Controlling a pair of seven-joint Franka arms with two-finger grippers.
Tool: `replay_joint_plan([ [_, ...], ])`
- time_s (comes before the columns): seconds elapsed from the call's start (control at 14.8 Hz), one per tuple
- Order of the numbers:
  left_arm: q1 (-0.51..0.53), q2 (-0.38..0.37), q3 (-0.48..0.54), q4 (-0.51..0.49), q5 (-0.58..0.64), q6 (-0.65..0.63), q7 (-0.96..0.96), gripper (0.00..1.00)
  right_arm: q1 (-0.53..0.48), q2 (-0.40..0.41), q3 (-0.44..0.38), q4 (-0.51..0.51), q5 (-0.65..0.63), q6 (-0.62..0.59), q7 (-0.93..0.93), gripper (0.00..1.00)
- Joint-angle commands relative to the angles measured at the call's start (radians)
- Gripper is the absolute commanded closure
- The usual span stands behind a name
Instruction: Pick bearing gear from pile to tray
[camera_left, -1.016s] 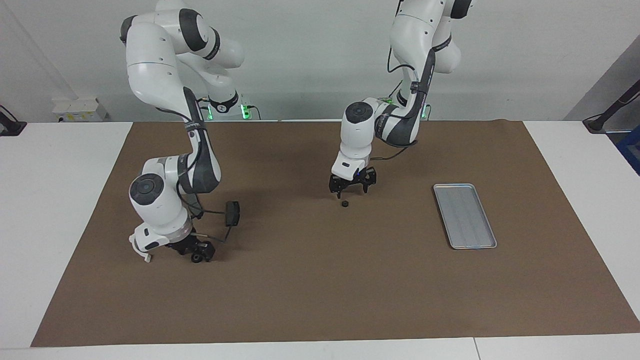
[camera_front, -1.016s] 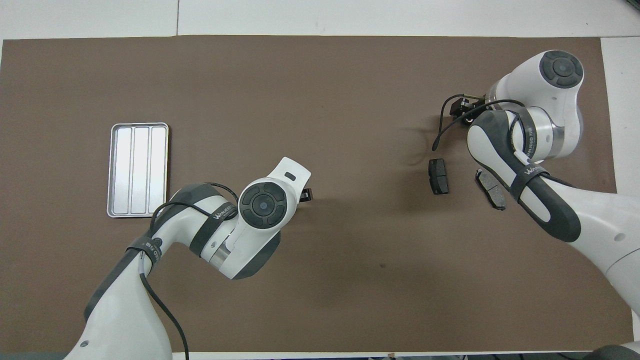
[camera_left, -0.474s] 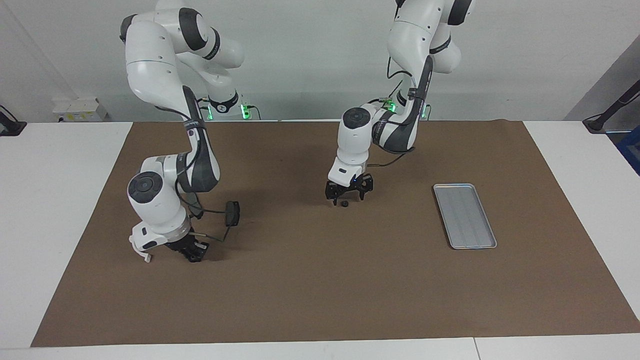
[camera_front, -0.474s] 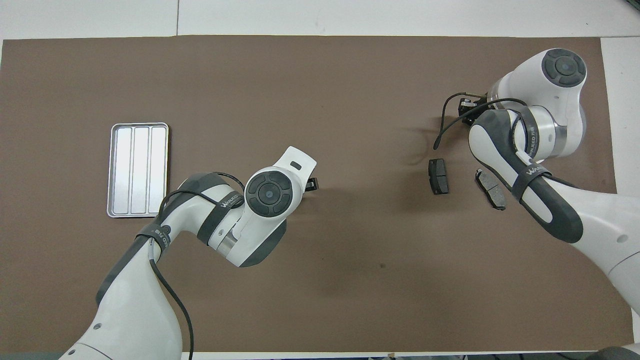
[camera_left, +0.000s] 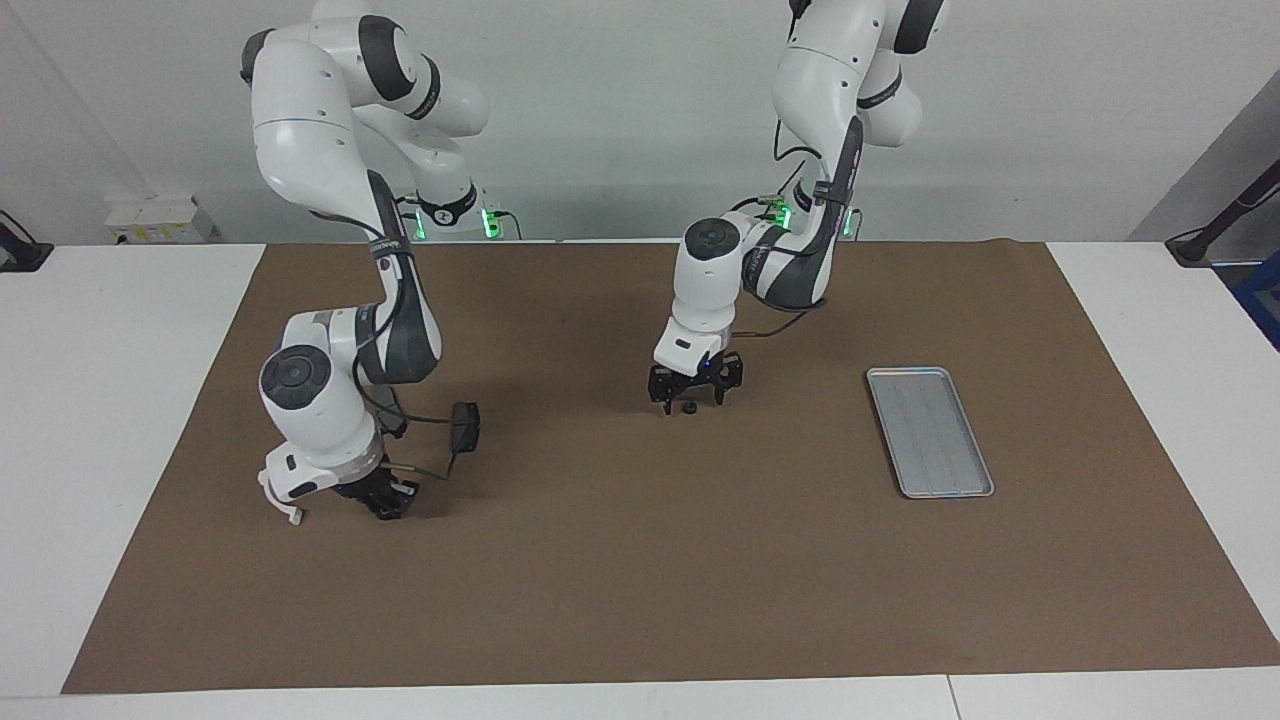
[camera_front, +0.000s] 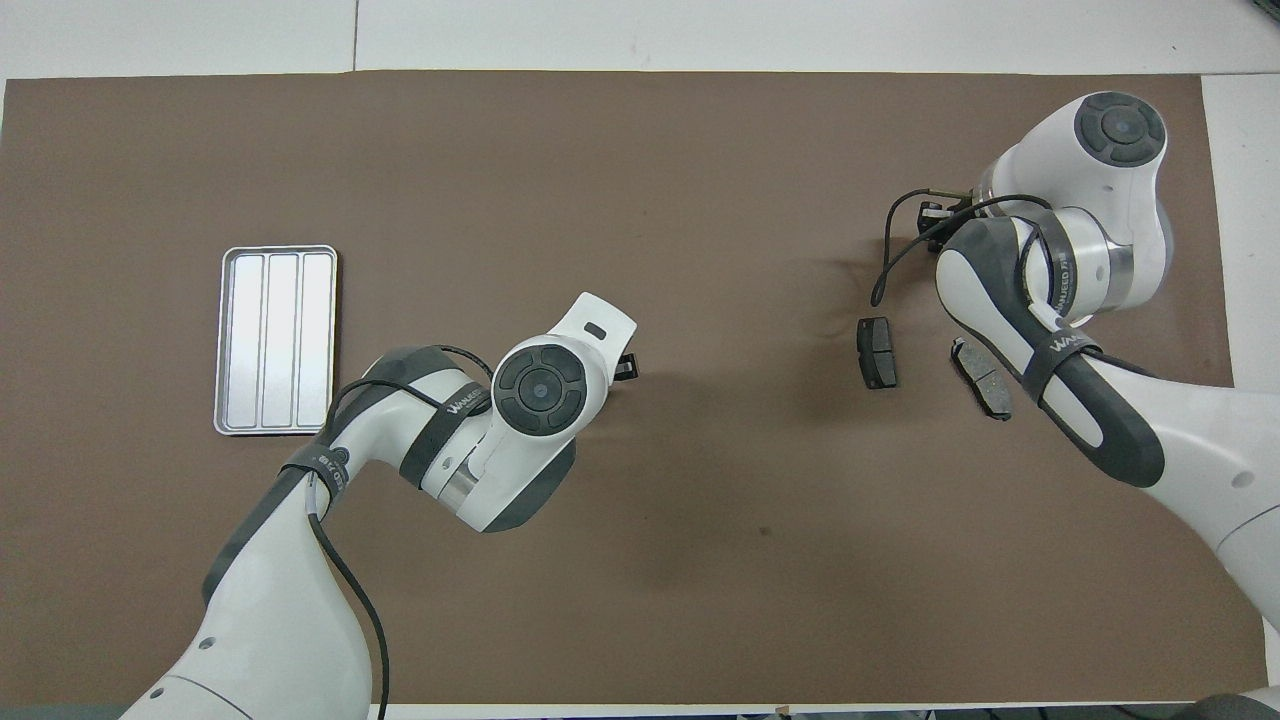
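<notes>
**Left end effector set over a small round part, mid-surface**

Facing view: The left end effector (camera_left: 686, 395) is low over the brown mat (camera_left: 640, 580), fingers spread, not gripping. A small black round piece (camera_left: 688, 409) lies on the mat between the tips; this looks like the bearing gear. The tray (camera_left: 930, 432) sits bare toward the left arm's end of the surface, well apart from the piece. The right end effector (camera_left: 385, 500) is down at the mat by the pile, near a dark brake pad (camera_left: 465, 427). Whether it is gripping anything can't be told.

Overhead view: The left arm's wrist covers the piece. The tray (camera_front: 275, 340) is clear of the arm. Two brake pads (camera_front: 877, 352) lie near the right arm.

Step in hand, as I judge it: the grasp. Centre the tips on the piece, go right down to the mat, close gently and lift straight up. Release low over the tray so the piece doesn't roll.
</notes>
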Motion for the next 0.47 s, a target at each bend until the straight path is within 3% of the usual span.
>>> replay_joint_plan([
  [0.0, -0.013, 0.015, 0.012, 0.011, 0.03, 0.013, -0.025, 0.11, 0.01, -0.08, 0.025, 0.025, -0.023, -0.114, -0.01, 1.0],
  [0.14, -0.015, 0.014, 0.012, 0.008, 0.03, 0.007, -0.026, 0.17, 0.022, -0.14, 0.048, 0.028, -0.016, -0.189, -0.007, 1.0],
  [0.2, -0.013, 0.014, 0.012, 0.01, 0.03, 0.007, -0.026, 0.28, 0.025, -0.163, 0.065, 0.037, -0.013, -0.221, -0.003, 1.0],
  [0.27, -0.015, 0.014, 0.012, 0.01, 0.03, 0.007, -0.025, 0.48, 0.024, -0.179, 0.09, 0.054, -0.013, -0.264, 0.004, 1.0],
  [0.41, -0.015, 0.014, 0.012, 0.011, 0.03, 0.012, -0.022, 0.99, 0.025, -0.186, 0.133, 0.1, -0.013, -0.341, 0.064, 1.0],
])
